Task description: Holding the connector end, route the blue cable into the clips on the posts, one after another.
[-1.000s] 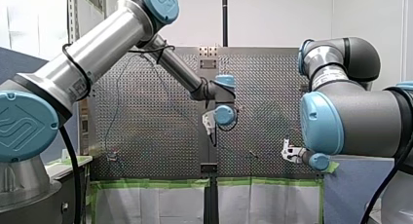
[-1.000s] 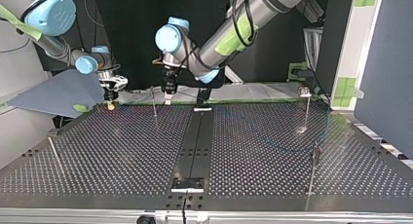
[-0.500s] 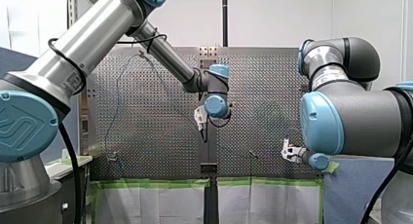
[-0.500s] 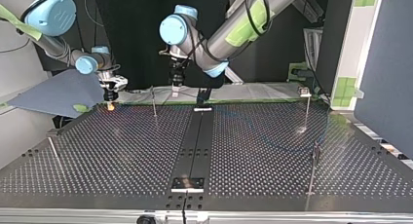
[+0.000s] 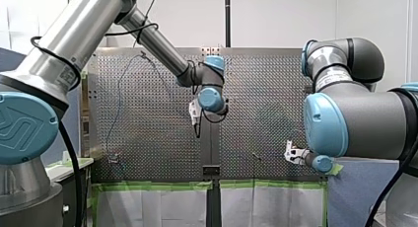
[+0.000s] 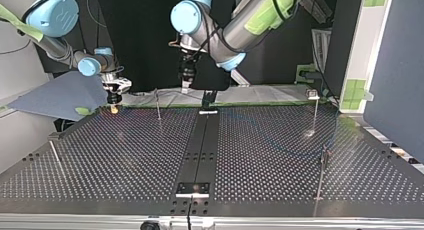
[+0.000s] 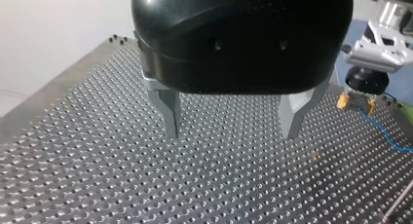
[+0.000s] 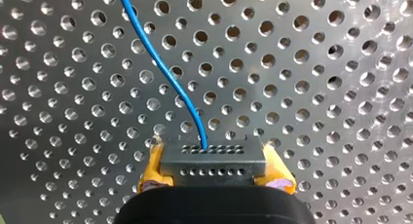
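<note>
The main risk is a twist or slip at the grip. The right hand pinches the connector only by its two short ends, between yellow pads. A sideways tug from the cable could turn the block in them.

The cable is thin and looks limp. I judge it may sag past a clip rather than seat in it unless it runs lightly taut. If it runs too taut, it could strain where it enters the connector.

The left hand hangs spread and empty above the surface, and loose slack could snag on it.

The connector is a small grey block with rows of holes. The blue cable leaves one hole and curves away over the surface. The connector is at the surface's far edge, near the left corner in the top view. The nearest post stands near it; its clip is too small to make out.
</note>
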Controlling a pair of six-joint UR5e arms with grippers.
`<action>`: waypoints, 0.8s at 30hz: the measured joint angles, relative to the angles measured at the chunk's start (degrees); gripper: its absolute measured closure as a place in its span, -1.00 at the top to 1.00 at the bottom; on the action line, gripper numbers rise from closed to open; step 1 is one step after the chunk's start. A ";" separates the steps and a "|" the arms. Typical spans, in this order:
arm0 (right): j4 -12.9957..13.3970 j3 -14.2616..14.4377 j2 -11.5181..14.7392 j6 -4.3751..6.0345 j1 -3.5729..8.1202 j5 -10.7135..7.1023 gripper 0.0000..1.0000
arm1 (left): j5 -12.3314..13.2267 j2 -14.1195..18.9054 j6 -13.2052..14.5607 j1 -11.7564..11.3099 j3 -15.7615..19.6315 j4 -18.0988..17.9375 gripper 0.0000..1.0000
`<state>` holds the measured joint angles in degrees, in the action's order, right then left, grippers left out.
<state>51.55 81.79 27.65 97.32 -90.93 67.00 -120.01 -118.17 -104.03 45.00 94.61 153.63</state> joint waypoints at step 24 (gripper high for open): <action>0.83 0.00 0.00 0.59 -0.56 -0.28 -1.00 | -3.96 13.77 -10.03 -0.66 13.78 -10.92 1.00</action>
<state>52.38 81.79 27.65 97.91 -91.49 66.72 -123.97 -104.41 -114.07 44.34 108.39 142.71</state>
